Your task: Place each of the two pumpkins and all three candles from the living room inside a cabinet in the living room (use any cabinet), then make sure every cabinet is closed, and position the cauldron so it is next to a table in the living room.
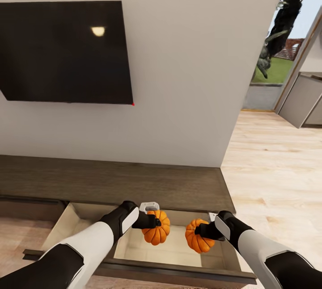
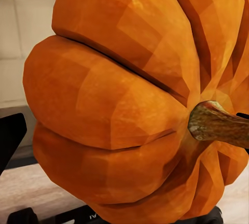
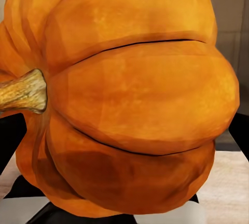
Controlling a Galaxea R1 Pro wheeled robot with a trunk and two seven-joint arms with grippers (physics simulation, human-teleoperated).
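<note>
Orange pumpkins hang over the open drawer (image 1: 174,249) of the cabinet (image 1: 112,182), at six o'clock in the head view: the left gripper (image 1: 154,222) clamps one pumpkin (image 1: 156,232), the right gripper (image 1: 203,231) the other pumpkin (image 1: 198,237). Fingertips are mostly hidden. Each wrist view crops its pumpkin (image 2: 129,104) (image 3: 129,104), showing a stem.

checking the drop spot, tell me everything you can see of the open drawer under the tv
The open drawer belongs to the long, low dark-brown wooden cabinet below the wall TV. It is pulled out toward the robot, its dark front edge nearest the camera. Its inside looks like pale wood, with a flat floor and low side walls, and no items show on the visible part of the floor. Both arms reach over it: the left gripper and right gripper each hold a pumpkin above the opening.
</note>
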